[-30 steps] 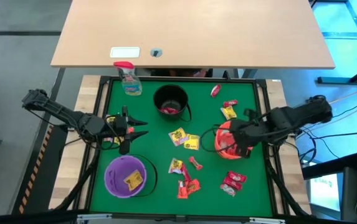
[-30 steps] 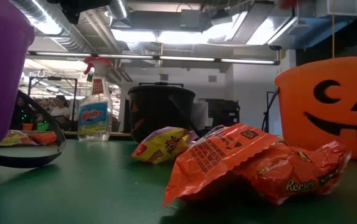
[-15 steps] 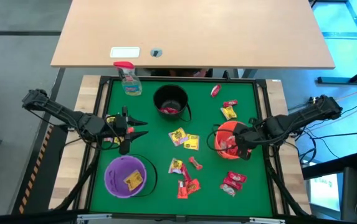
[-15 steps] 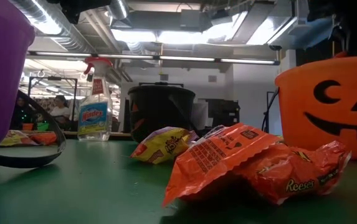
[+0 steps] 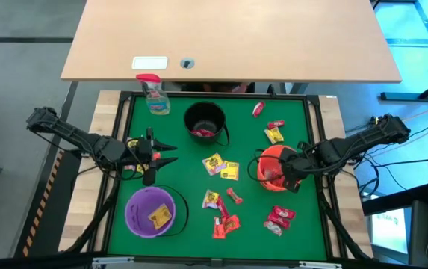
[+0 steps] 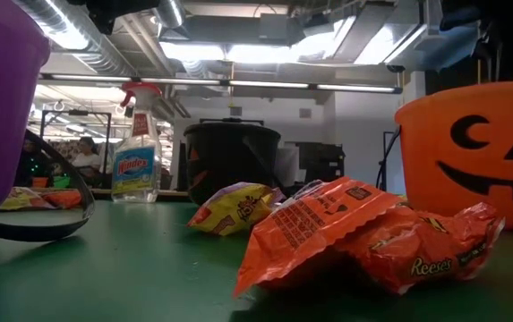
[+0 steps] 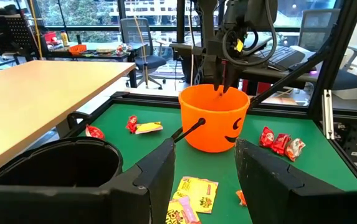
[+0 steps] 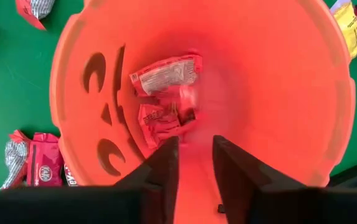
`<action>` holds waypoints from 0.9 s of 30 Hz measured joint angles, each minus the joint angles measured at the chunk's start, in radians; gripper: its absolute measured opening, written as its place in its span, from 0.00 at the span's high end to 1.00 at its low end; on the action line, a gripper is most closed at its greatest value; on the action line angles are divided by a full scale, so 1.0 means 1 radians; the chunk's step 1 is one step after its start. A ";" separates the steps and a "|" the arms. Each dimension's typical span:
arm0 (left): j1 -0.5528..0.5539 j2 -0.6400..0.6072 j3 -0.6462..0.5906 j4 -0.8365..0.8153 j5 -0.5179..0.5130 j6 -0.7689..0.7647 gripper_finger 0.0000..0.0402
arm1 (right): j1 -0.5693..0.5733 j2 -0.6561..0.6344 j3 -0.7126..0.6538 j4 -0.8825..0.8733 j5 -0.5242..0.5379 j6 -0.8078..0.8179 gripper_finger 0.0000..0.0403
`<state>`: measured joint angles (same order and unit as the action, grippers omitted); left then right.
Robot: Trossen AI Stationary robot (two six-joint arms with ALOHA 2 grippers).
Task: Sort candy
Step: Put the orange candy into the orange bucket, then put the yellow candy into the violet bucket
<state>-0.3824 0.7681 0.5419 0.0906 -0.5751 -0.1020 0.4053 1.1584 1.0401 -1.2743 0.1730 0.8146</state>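
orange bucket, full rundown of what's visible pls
The orange bucket looks like glossy plastic, round, with a black jack-o'-lantern face on its side and a thin dark handle hanging at its side. It stands upright, open, on the green table, right of centre. Inside lie a few red wrapped candies. The right gripper hangs over its mouth, fingers slightly apart, nothing between them. Loose candies lie around it; none clearly touches it.

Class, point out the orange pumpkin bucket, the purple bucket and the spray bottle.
orange pumpkin bucket (image 7: pixel 208 127): left wrist view, its outer wall.
purple bucket (image 5: pixel 134 212): high view, its inner wall.
spray bottle (image 6: pixel 134 170): low view, its label.
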 joint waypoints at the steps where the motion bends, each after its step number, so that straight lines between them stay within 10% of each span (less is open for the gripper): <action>1: 0.000 0.000 0.000 0.000 0.000 0.000 0.61 | 0.000 0.000 0.000 0.000 0.000 0.000 0.71; 16: 0.000 0.000 0.000 0.002 0.000 0.000 0.61 | 0.000 0.000 0.134 0.082 0.198 -0.086 0.57; 27: 0.000 0.000 0.000 0.028 0.000 0.000 0.61 | 0.000 0.130 0.143 0.764 0.123 -0.513 0.57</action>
<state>-0.3824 0.7681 0.5419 0.1188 -0.5755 -0.1020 0.4057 1.2887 1.1833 -0.5102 0.2961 0.3019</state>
